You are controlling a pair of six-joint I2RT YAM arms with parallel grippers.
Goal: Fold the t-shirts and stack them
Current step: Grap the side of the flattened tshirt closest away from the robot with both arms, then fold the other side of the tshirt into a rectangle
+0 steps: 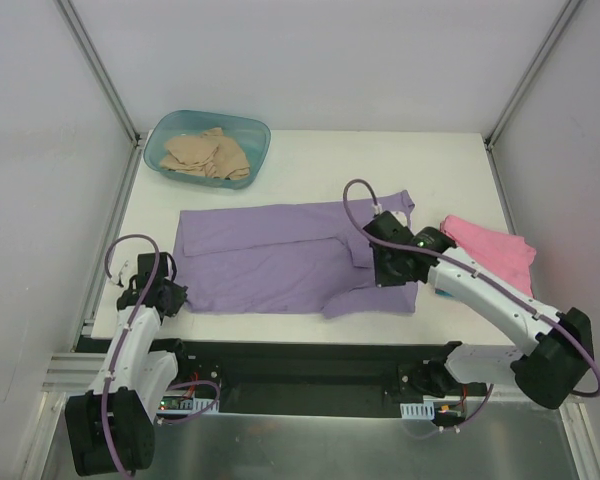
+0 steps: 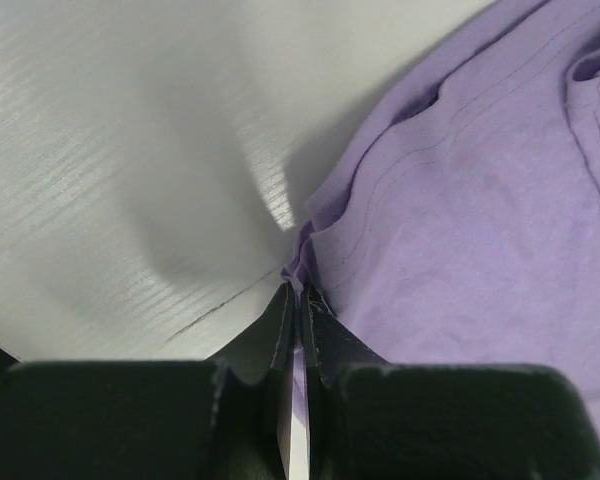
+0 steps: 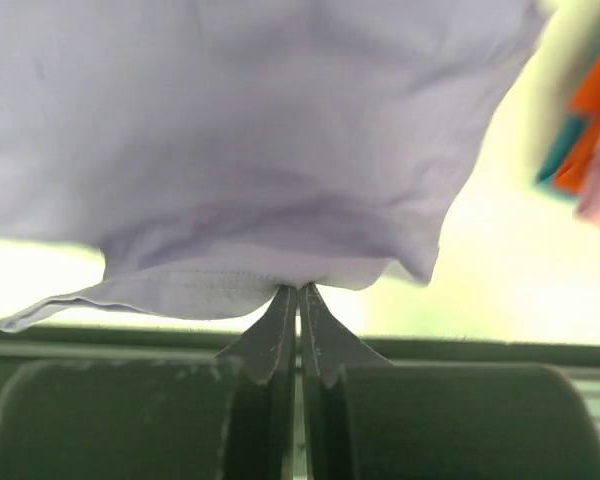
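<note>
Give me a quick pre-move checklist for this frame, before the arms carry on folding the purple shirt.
1. Left gripper pinching the lavender t-shirt at its near left corner: ok, cloth sits between the shut fingers.
2. Right gripper holding the shirt's hem: ok, fabric drapes from the closed tips.
3. Shirt flat between the two grips: not ok, the right end is bunched and folded over.
4. Pink t-shirt out of the fold path: ok, lying right of the right arm.
5. Tan t-shirt out of the way: ok, in the teal tub.

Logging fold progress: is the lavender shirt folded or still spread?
Partly folded: the lavender shirt is doubled over lengthwise, both grippers pinching its edges.
</note>
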